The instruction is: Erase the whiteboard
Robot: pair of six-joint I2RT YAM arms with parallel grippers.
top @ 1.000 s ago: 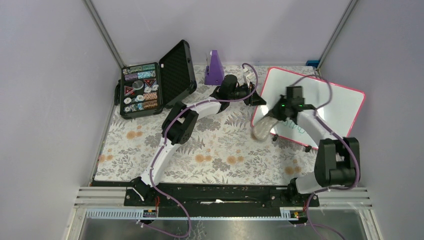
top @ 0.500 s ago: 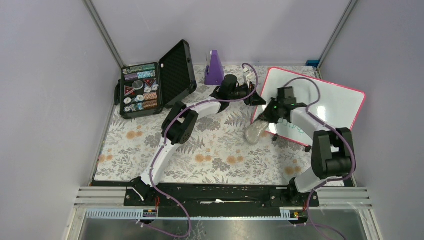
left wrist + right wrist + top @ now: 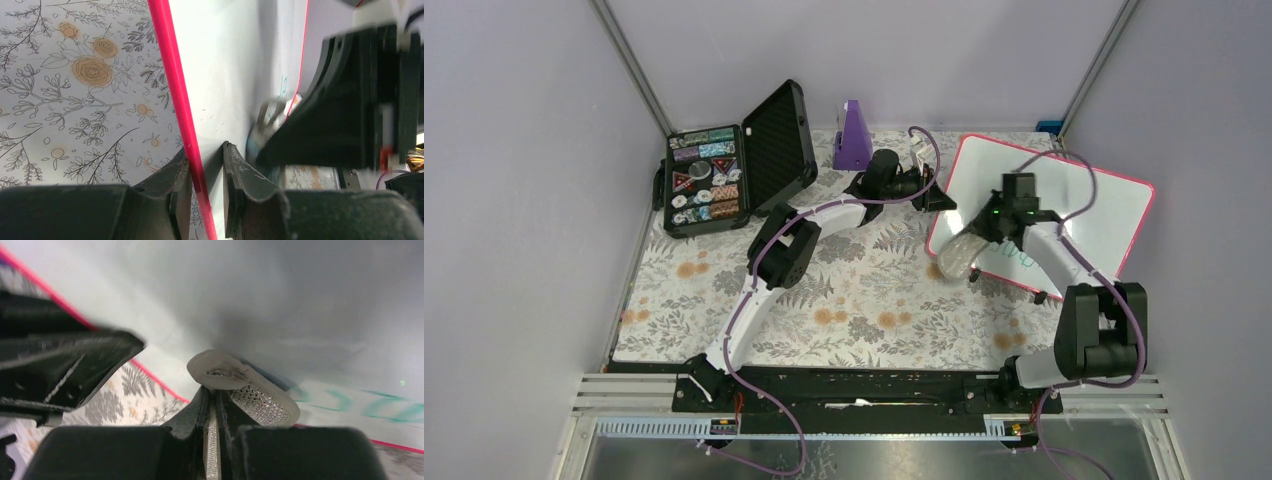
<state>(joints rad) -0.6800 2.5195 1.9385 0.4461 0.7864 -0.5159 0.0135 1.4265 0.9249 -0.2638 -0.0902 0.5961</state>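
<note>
Toward two o'clock on the flower-patterned tablecloth [image 3: 854, 300], the large glossy white rectangular whiteboard with a thin pink-red frame [image 3: 1094, 215] is steadied at its nine o'clock edge by the left gripper [image 3: 205, 150]. The two fingers are pressed together on the frame rail, one on each face. This grip and the left arm's pose match the views of one second and half a second before.

The right gripper [image 3: 214, 400] pinches a small grey oval sponge [image 3: 245, 385]. Half a second earlier the sponge hung past the board's seven o'clock corner, over the cloth. Now it straddles the board's six o'clock edge near that corner, and the right arm's elbow has swung outward toward three o'clock.

The shift reads as the return half of a wiping stroke. The green handwriting [image 3: 1016, 257] remains along the board's six o'clock edge, at three o'clock of the sponge and just beside it in the right wrist view. Erasing is therefore judged under way but incomplete, and the coming stroke needs to travel toward three o'clock across the lettering.
</note>
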